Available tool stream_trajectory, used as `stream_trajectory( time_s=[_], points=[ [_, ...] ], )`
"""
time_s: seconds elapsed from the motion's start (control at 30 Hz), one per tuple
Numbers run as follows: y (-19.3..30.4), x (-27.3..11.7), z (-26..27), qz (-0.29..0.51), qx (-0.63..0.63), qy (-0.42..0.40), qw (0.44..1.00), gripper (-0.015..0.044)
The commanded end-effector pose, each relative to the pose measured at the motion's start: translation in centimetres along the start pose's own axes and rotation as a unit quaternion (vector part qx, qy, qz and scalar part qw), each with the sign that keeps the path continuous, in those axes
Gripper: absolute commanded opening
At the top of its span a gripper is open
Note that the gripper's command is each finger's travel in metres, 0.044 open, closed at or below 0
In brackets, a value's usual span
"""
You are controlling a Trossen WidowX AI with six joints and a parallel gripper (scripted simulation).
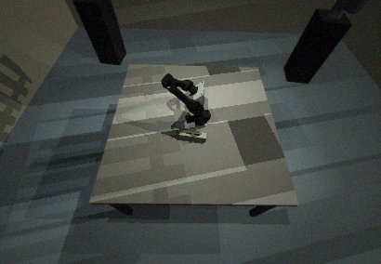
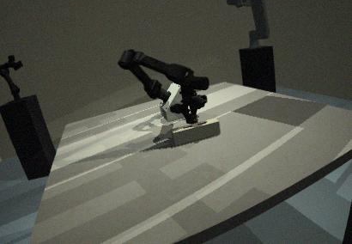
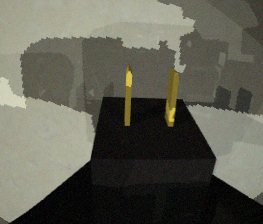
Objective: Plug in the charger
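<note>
The gripper (image 1: pixel 190 118) (image 2: pixel 191 116) pinches the charger (image 3: pixel 152 130), its fingers part-way apart. The charger is a black block with two slim gold prongs (image 3: pixel 127 102), side by side and bare in the wrist view. It is near the pale strip (image 1: pixel 195 137) (image 2: pixel 197 133) on the table (image 1: pixel 186 182) (image 2: pixel 129 194); whether they touch, I cannot tell.

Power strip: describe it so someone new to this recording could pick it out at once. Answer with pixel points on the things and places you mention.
On the big table (image 1: pixel 139 182) (image 2: pixel 142 203), find the black arm (image 1: pixel 182 96) (image 2: pixel 160 66) standing on it. Just below its gripper in the exterior view lies the power strip (image 1: pixel 199 138) (image 2: pixel 197 134), a long, low, pale block. Unlike the dark arm above, it is light and box-shaped.
</note>
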State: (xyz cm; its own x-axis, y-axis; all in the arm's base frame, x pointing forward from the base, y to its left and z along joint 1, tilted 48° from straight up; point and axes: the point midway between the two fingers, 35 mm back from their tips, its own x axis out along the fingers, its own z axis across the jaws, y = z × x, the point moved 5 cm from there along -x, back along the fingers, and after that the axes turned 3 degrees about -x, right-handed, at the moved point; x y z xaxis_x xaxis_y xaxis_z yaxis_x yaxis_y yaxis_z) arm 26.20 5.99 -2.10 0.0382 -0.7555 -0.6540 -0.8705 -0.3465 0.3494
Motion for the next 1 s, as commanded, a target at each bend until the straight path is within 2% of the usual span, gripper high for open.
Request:
stream_trajectory(
  time_s=[0.0,0.7,0.97],
  points=[
    [-0.2,0.2,0.2,0.0,0.033,-0.004,0.999,0.0],
    [-0.8,1.1,0.8,0.005,0.196,-0.013,0.98,0.0],
    [-1.3,1.1,0.5,0.005,0.202,-0.013,0.979,0.0]
  ],
)
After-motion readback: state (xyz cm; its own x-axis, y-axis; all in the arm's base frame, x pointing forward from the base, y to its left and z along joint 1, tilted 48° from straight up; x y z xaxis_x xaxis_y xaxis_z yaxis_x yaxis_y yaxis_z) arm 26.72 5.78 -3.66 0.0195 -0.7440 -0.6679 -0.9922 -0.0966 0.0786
